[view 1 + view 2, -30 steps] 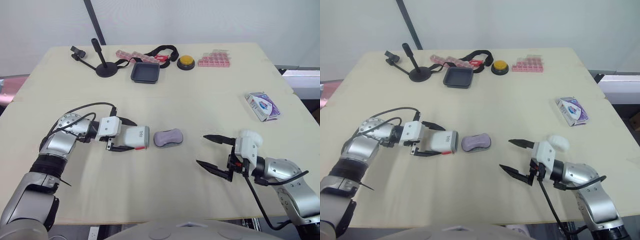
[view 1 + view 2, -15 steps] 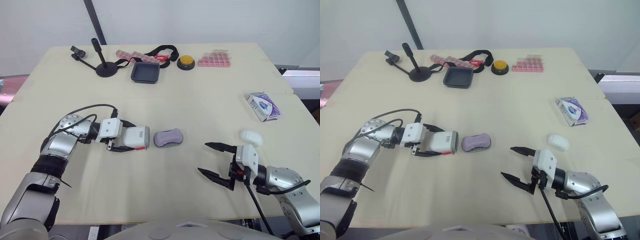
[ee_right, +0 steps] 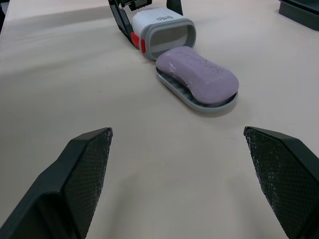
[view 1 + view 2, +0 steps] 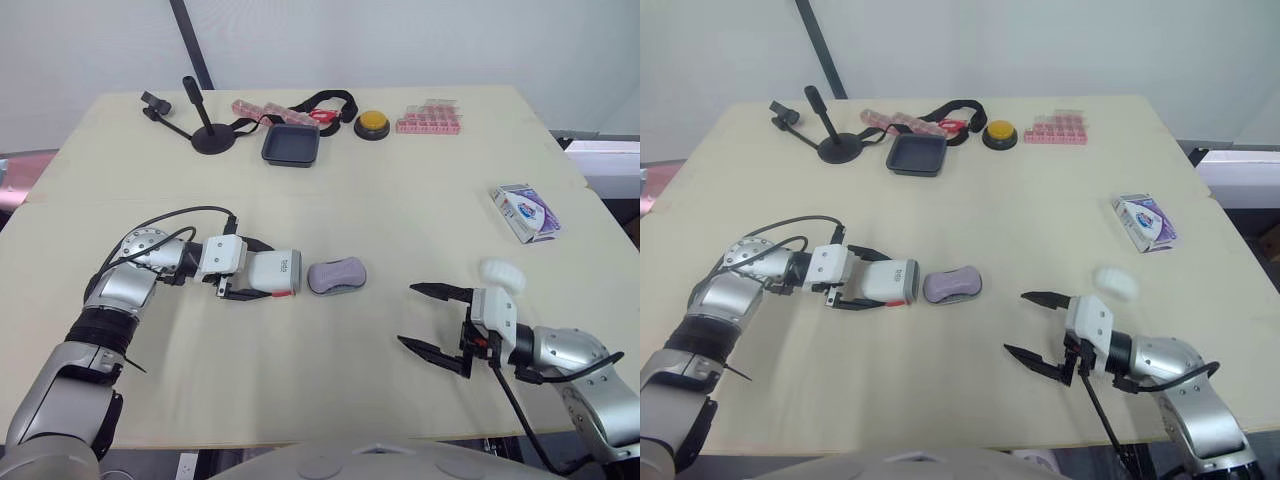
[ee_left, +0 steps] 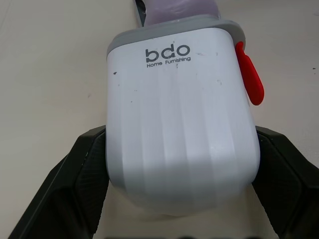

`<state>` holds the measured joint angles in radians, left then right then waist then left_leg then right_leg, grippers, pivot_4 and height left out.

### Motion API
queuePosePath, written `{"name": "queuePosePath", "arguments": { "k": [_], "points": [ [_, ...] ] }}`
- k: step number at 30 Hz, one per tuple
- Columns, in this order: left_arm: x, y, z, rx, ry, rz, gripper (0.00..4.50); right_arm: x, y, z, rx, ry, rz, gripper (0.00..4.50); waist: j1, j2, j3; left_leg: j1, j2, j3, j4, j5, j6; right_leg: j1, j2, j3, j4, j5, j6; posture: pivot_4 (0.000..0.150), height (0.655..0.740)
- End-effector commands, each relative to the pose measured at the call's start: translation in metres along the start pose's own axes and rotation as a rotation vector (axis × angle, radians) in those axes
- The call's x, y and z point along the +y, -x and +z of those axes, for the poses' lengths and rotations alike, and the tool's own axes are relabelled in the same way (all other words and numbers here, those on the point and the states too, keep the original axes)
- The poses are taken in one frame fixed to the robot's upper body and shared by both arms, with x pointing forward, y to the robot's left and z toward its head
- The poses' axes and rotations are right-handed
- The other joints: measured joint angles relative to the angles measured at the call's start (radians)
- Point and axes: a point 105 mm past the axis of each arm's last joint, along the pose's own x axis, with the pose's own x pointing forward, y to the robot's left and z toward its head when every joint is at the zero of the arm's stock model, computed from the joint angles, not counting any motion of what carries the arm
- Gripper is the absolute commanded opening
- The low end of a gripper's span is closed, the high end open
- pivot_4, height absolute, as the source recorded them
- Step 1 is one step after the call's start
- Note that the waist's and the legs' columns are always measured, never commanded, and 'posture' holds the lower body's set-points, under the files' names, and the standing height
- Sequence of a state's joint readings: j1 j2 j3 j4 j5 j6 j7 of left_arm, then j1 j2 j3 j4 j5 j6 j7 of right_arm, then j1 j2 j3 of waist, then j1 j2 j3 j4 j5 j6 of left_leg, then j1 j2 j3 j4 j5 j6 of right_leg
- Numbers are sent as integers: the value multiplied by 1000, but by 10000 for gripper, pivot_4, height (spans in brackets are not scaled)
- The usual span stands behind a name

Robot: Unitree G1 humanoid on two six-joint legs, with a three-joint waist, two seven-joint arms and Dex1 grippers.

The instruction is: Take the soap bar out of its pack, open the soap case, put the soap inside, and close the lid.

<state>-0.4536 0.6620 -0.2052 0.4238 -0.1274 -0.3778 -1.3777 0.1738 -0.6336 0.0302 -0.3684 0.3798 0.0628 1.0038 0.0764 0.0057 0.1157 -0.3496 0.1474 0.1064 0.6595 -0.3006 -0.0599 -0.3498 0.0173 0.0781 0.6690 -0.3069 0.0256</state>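
Note:
A purple soap bar [image 4: 337,273] lies on a grey tray [image 3: 209,105] in the middle of the table, just outside the open mouth of the white soap case [image 4: 275,274]. The case has a grey rim and a red latch [image 5: 249,82]. My left gripper [image 4: 258,272] is shut on the case, a finger [image 5: 75,184] on each side, with the mouth facing the soap. My right gripper [image 4: 407,314] hovers open near the front right, pointing at the soap from a distance. The soap pack [image 4: 525,212] lies at the right edge.
A white crumpled lump [image 4: 500,275] sits just behind my right wrist. At the back stand a black stand [image 4: 205,130], a dark tray [image 4: 291,145], a yellow button [image 4: 372,123] and pink blocks [image 4: 428,118]. Bare table lies between soap and right gripper.
My right gripper has drawn back a little toward the front edge, leaving the white lump behind it. The left gripper and the case have barely shifted.

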Motion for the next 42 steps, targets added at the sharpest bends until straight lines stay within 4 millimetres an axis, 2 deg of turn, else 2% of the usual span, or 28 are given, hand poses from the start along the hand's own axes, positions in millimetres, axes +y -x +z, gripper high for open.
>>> {"name": "queuePosePath", "arguments": {
  "k": [1,5,10,15,19,24,29,42],
  "points": [
    [4,10,4,-2,-21,24,34712,-7,-13,21,7,69,51,45000,-1,0,0,1,0,0,0,0,0,0,0,0,0,0,0,1500,7400],
    [5,10,5,4,-16,24,34712,-18,-45,28,125,191,150,45000,-3,0,1,6,0,-1,0,0,0,0,0,-1,2,0,0,1500,7400],
    [4,9,6,4,-14,15,34712,-25,-77,34,207,230,259,45000,-1,0,1,7,0,-1,0,1,0,-2,0,-1,7,0,0,1500,7400],
    [2,6,7,1,-12,9,34712,-27,-100,37,271,219,375,45000,0,0,1,7,0,0,1,1,0,-7,0,-1,15,0,0,1500,7400],
    [1,6,6,2,-10,5,34712,-34,-114,41,289,208,402,45000,-1,0,1,7,0,1,1,1,0,-8,0,-1,17,0,-1,1500,7400],
    [1,6,6,3,-8,7,34712,-36,-120,38,309,207,424,45000,3,0,1,7,0,2,1,1,0,-8,0,-1,17,0,-1,1500,7400],
    [-2,6,6,6,-11,5,34712,-34,-124,16,352,171,428,45000,1,0,1,7,0,4,1,1,-1,-10,1,1,18,0,-1,1500,7400],
    [-2,6,7,6,-17,-2,34712,-38,-131,5,356,137,399,45000,0,0,1,8,1,10,2,1,-1,-10,1,5,17,0,-2,1500,7400]
  ]
}}
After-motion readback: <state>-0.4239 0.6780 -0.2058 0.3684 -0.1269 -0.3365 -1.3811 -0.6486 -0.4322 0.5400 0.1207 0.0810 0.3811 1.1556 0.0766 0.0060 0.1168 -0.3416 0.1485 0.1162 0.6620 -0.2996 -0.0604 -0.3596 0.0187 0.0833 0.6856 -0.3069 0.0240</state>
